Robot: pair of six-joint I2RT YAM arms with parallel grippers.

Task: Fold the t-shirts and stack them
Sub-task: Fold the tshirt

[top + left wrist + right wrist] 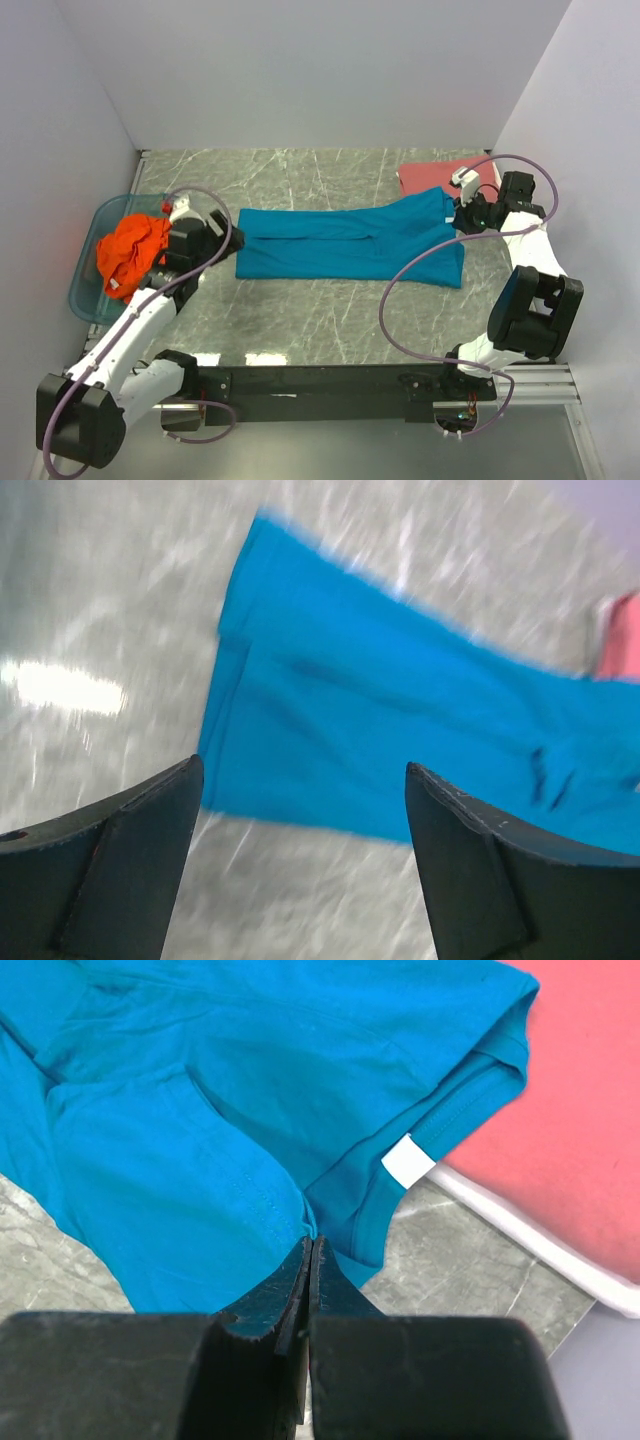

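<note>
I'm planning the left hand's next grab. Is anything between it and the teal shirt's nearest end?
Nothing visible does. The open left hand hovers at the end of the teal shirt, with only bare table between. The orange shirt lies aside in the tub.

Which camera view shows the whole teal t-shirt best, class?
The top external view: the teal t-shirt lies there whole. The left wrist view shows one end, blurred; the right wrist view shows only the end with the white label, overlapping the red t-shirt.
</note>
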